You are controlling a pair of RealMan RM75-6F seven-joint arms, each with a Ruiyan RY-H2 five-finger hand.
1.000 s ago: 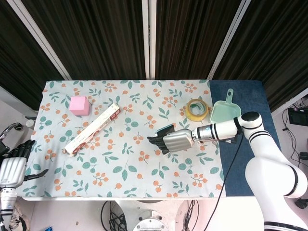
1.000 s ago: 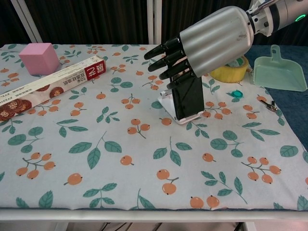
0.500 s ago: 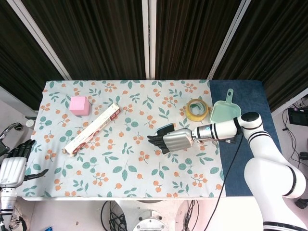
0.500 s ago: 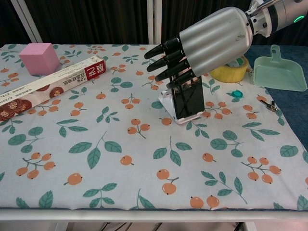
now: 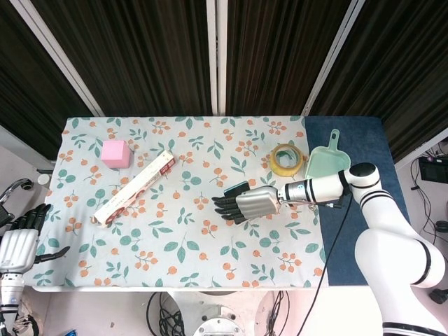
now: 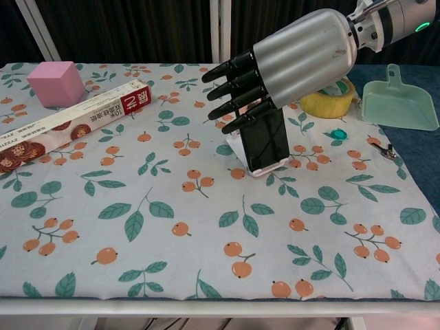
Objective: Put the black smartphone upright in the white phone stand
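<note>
A floral tablecloth point(image 5: 175, 238) covers the table before dark curtains point(image 5: 154, 49). Left to right: left hand point(image 5: 17, 245) at lower left, fingers apart, holding nothing; one pink cube point(image 5: 115, 152); one long box point(image 5: 134, 187); one black smartphone point(image 6: 265, 137) upright in the white phone stand point(image 6: 240, 148) at centre; right hand point(image 6: 289, 58) above it, fingers apart; one tape roll point(image 5: 285, 159); one green dustpan point(image 5: 327, 159).

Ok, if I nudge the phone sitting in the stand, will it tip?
Probably yes: the black smartphone stands tall and leans back in a small white phone stand, so it looks top-heavy. The stand seems light and may slide on the cloth. The right hand hovers over its top.
</note>
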